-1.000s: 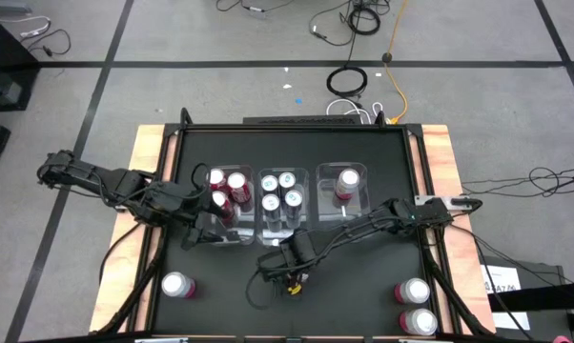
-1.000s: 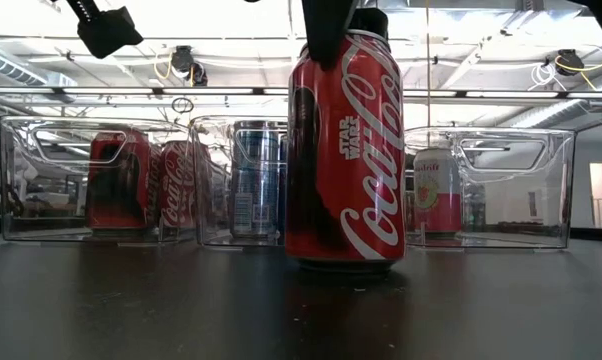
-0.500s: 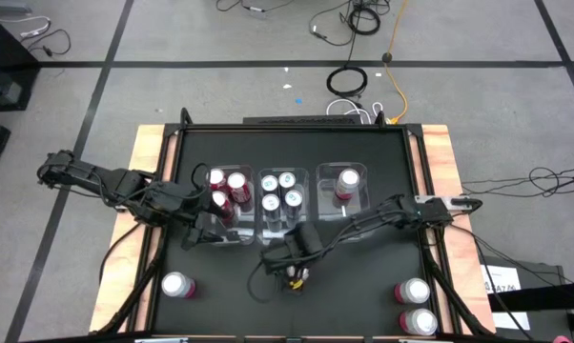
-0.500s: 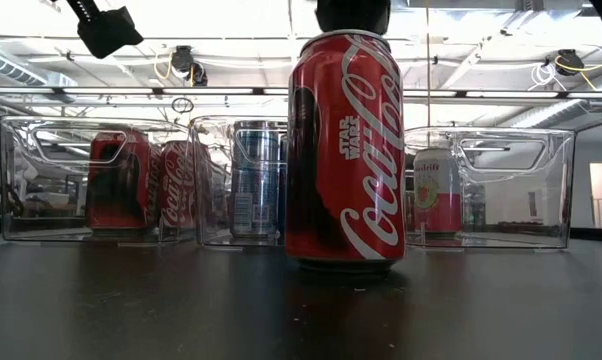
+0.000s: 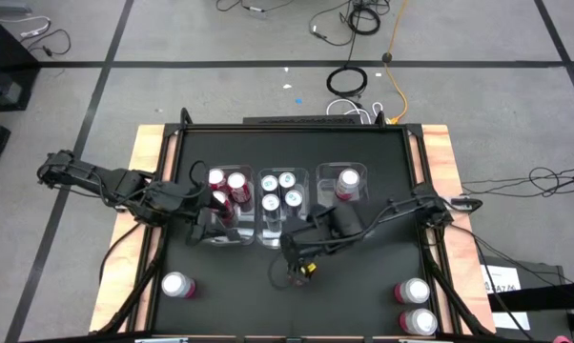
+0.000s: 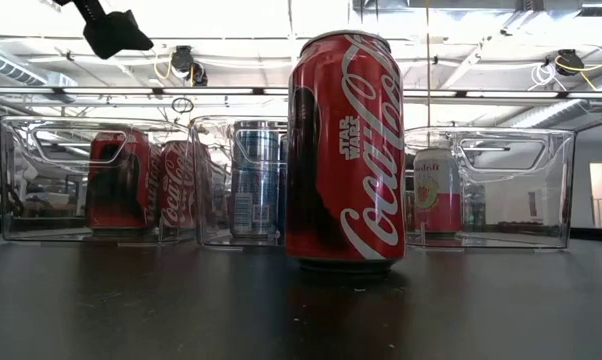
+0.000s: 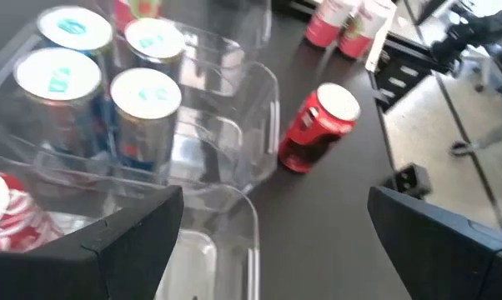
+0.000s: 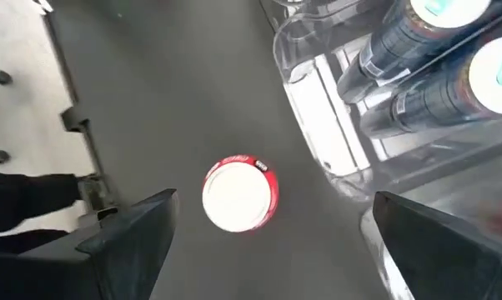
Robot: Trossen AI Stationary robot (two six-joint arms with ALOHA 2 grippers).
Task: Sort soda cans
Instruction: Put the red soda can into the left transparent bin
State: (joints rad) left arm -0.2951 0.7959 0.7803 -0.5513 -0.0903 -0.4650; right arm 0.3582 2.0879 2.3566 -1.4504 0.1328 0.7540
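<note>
A red soda can stands upright on its base on the black table, near the middle of the near edge; it also shows from above and from the side. My right gripper hangs open high above it, touching nothing, and shows in the high view. My left gripper waits open over the near end of the left clear bin, which holds red cans. The middle bin holds blue cans. The right bin holds a pink can.
One loose can stands at the near left. Two more cans stand at the near right. The three bins form a row across the table's middle. Bare black table lies between the bins and the near edge. Wooden rails border the table.
My right gripper, which stood around the red can's top, has risen clear of it and out of the low view, drifting toward the table's right and far side. The can stays upright in the same place.
</note>
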